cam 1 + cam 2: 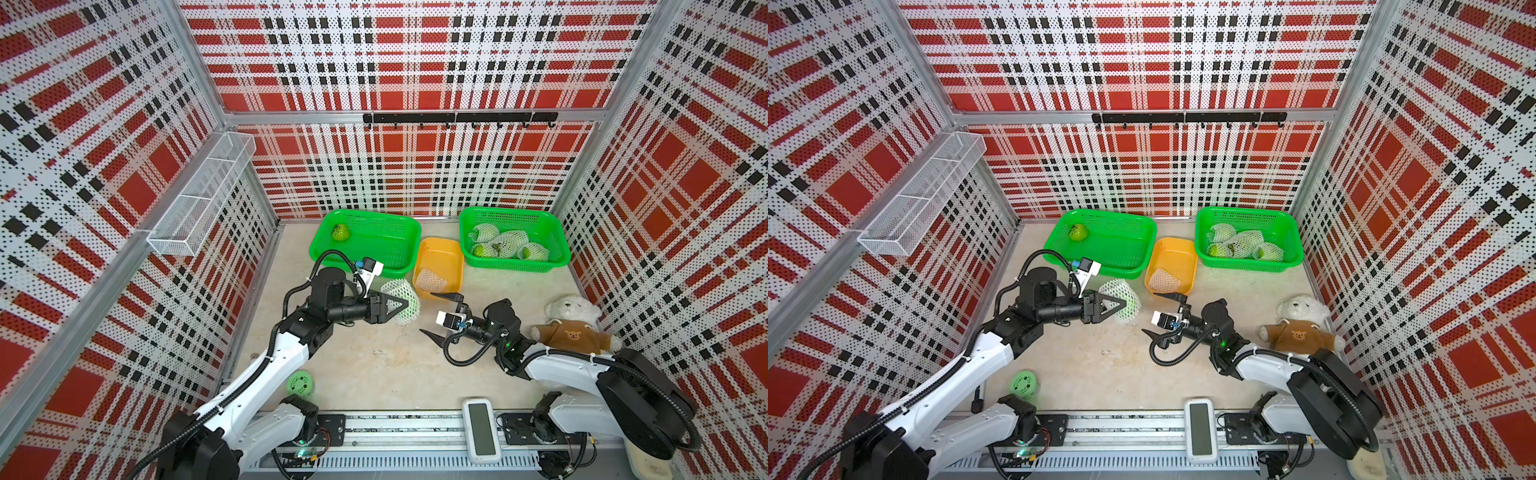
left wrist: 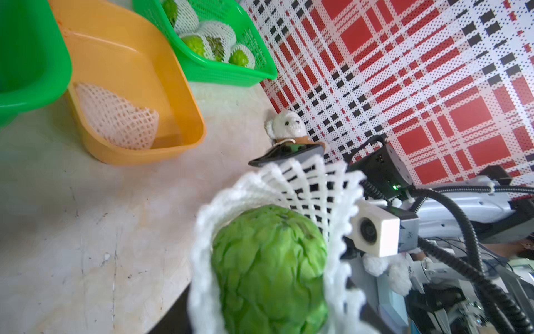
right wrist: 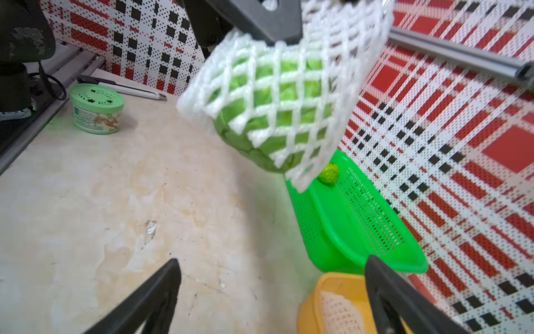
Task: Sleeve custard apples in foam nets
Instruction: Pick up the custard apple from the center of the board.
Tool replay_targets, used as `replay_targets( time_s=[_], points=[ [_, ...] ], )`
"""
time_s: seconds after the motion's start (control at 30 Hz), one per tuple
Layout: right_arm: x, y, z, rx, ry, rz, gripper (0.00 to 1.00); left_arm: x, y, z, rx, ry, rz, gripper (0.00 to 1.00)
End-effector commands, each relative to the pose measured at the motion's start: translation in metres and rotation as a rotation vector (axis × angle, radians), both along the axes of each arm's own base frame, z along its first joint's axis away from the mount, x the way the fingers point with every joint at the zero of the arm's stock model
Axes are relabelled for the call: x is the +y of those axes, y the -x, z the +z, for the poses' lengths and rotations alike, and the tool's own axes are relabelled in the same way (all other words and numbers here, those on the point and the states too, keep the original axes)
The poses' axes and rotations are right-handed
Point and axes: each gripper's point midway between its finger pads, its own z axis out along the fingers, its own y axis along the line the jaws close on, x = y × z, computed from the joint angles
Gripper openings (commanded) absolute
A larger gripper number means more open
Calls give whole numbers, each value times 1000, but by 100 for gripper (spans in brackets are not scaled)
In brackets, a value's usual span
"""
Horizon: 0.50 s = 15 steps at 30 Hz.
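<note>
Surface [image 1: 374, 365]: pale, marbled, scuffed. Plaid perforated walls [image 1: 415, 62] stand on three sides.

Custard apple [image 2: 268, 269]: light green, part-sleeved in foam net [image 2: 318, 185]. Left end effector [image 1: 402, 305] clamps it off the surface, near yellow tray [image 1: 446, 259]. Its lower finger is hidden.

Net's open mouth flares towards right end effector [image 1: 427, 313], which is spread wide and holds nothing. Fruit's long axis is unclear.

On my right, a white plush bear [image 1: 571, 328] in a brown shirt lies near the plaid wall [image 1: 665, 249]. On my left, a pale green tub [image 3: 96, 108] with a perforated lid stands upright, a slim white tool [image 3: 127, 89] lying near it. An orange tray [image 1: 440, 257] sits between the left green basket [image 1: 374, 249] and the right green basket [image 1: 515, 216]. A 3-bay wire shelf [image 1: 199, 195] hangs to my left.
</note>
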Motion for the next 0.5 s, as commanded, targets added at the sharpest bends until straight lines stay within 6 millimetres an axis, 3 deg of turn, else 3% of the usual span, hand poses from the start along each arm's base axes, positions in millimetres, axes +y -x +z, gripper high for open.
replay_targets(
  time_s=[0.0, 0.13, 0.47],
  points=[
    [14, 8, 49, -192, -105, 51, 100, 2, 21, -18, 116, -62, -90, 41],
    [19, 19, 60, -212, -133, 84, 100, 1, 24, -23, 126, -79, -112, 41],
    [30, 37, 66, -224, -78, 166, 100, -17, 44, -30, 115, -132, -236, 41]
  ],
)
